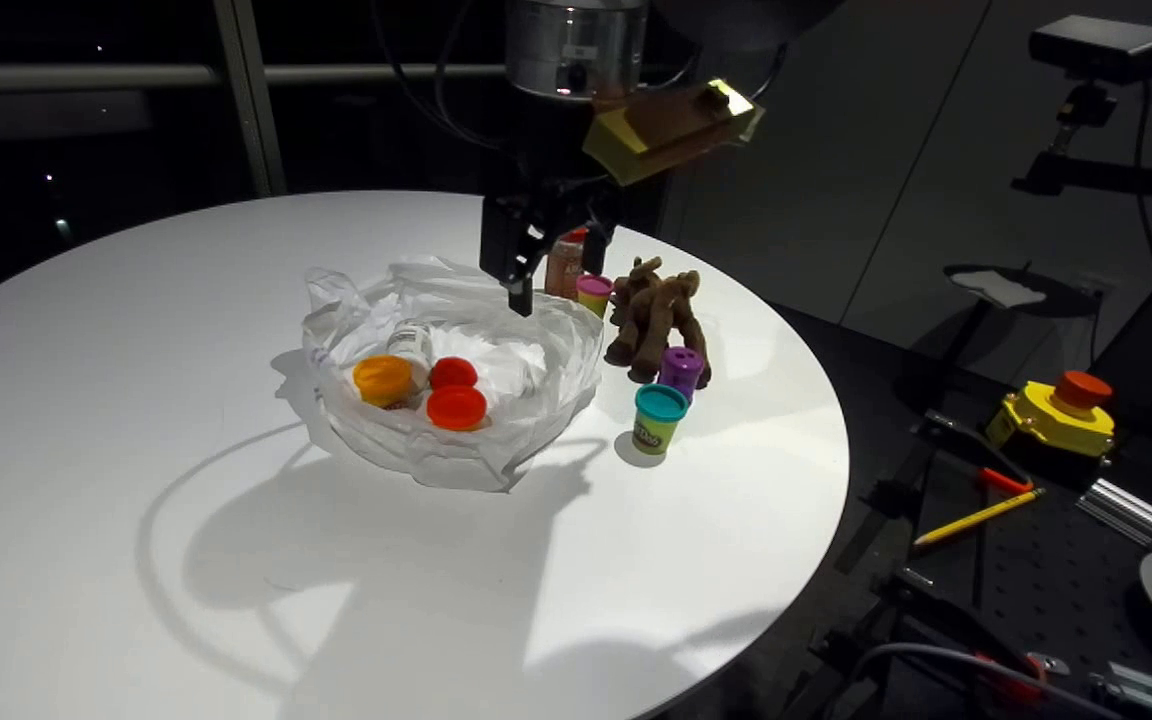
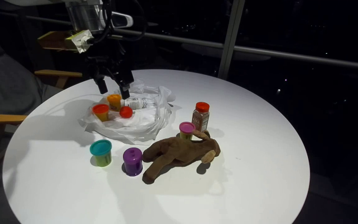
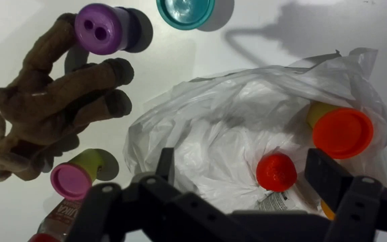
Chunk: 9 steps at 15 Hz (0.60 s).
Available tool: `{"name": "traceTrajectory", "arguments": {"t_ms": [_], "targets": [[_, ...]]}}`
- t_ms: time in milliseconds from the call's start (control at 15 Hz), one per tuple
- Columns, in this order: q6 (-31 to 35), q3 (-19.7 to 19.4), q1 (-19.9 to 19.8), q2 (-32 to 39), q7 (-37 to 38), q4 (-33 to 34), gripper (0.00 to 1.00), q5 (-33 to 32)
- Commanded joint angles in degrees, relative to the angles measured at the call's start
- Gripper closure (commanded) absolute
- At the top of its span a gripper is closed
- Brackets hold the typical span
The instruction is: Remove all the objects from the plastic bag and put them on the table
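Observation:
The crumpled white plastic bag (image 1: pixel 546 330) lies open on the round white table (image 1: pixel 186 300). In it are a red-lidded tub (image 2: pixel 101 112), an orange tub (image 2: pixel 114 102), a small round red object (image 2: pixel 126 112) and a white bottle with a printed label (image 2: pixel 136 103). In the wrist view, the red object (image 3: pixel 276 172) shows between the fingers, nearer the right finger. The bottle (image 3: pixel 272 202) and orange tub (image 3: pixel 328 211) are mostly hidden by the gripper there. My gripper (image 3: pixel 242 163) is open and empty above the bag; it also shows in an exterior view (image 2: pixel 114 90).
Beside the bag on the table stand a teal-lidded tub (image 2: pixel 101 153), a purple sharpener (image 2: pixel 132 161), a pink-lidded tub (image 2: pixel 186 130) and a red-capped spice bottle (image 2: pixel 200 116). A brown plush animal (image 2: pixel 179 151) lies among them.

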Motion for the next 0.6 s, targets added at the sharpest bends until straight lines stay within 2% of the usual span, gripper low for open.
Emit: {"name": "traceTrajectory", "arguments": {"t_ms": [0, 133, 267, 533], "targets": [[-3.7, 2.1, -0.8, 7.3, -4.6, 9.0, 0.00, 3.2], [-5.7, 3.2, -1.2, 10.2, -5.3, 11.9, 0.00, 7.7], [-5.7, 3.2, -0.8, 12.4, -2.1, 13.6, 0.00, 12.1], [-0.3, 3.1, -0.4, 15.1, 2.8, 14.9, 0.00, 20.6]]}}
